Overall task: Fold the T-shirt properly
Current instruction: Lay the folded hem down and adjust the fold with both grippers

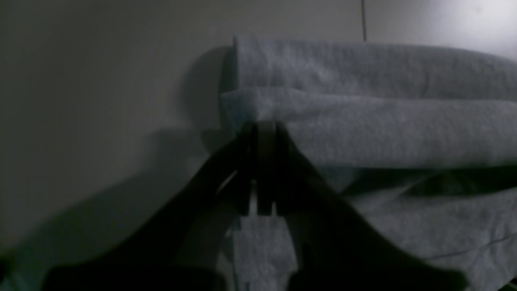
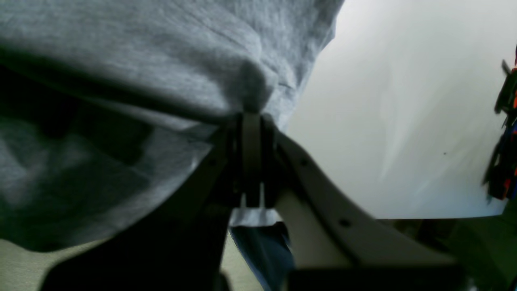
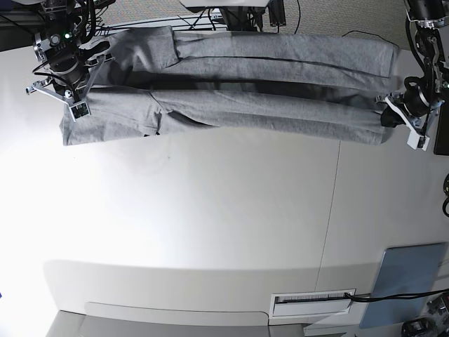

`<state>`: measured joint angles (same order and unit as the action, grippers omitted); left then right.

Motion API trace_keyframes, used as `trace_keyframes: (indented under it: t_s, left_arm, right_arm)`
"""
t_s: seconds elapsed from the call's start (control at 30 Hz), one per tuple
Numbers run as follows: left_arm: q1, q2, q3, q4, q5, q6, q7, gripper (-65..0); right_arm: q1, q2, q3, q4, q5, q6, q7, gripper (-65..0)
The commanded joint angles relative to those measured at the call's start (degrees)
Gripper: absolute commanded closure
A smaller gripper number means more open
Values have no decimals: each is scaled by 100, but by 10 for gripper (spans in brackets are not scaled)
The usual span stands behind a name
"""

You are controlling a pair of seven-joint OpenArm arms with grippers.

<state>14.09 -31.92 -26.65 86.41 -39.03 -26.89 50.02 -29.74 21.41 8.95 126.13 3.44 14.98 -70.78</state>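
Observation:
The heather-grey T-shirt (image 3: 245, 105) lies stretched in a long folded band across the far side of the white table (image 3: 210, 210), plain side showing; no lettering is visible. My left gripper (image 3: 386, 116) is shut on the shirt's end at the right of the base view. In the left wrist view the gripper (image 1: 264, 126) pinches the corner of the stacked folds (image 1: 363, 121). My right gripper (image 3: 78, 98) is shut on the other end at the left. In the right wrist view it (image 2: 252, 116) clamps a bunch of lifted fabric (image 2: 141, 60).
A blue-grey pad (image 3: 403, 284) lies at the near right corner, with a white slotted box (image 3: 312, 302) and a cable beside it. A table seam (image 3: 330, 210) runs front to back. Cables and gear (image 3: 238, 14) sit behind the shirt. Coloured objects (image 2: 505, 141) stand at the table edge.

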Motion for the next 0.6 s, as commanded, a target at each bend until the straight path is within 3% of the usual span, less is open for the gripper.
trace_keyframes:
  t_s: [0.0,0.57]
  left_arm:
    - [-42,-142,-52,87,11,4,-39,0]
    - [-42,-144,-52,87,240,4,22,0]
  right_arm:
    - [-15,79,52,101,-33,-33,-52,0]
    - [-223,79,52,98,0,-94,-127,0]
